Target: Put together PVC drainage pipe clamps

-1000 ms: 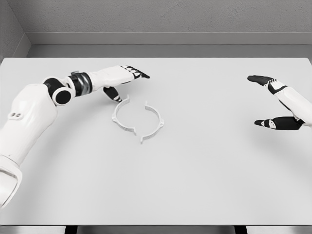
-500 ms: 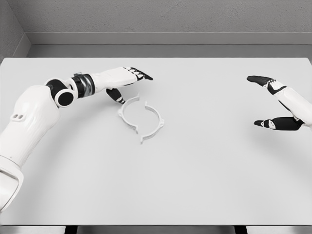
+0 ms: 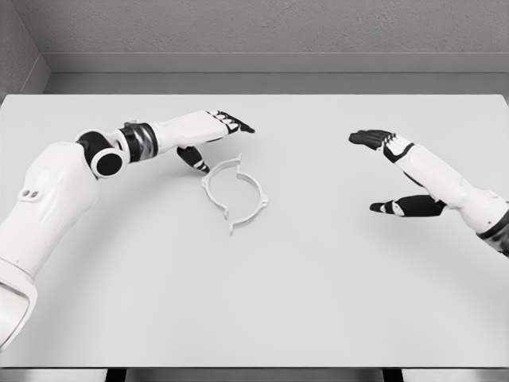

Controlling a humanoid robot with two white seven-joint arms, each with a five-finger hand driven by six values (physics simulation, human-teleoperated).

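While both hands keep their fingers spread and hold nothing, the left hand could shove the clamp halves out of line.

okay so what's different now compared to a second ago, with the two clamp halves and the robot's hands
The left hand slid right, its thumb pushing the left clamp half right until it nearly closes against the right clamp half. The right hand came in from the right edge toward the middle, open. Neither hand took hold of anything. The right clamp half stayed where it was on the table.
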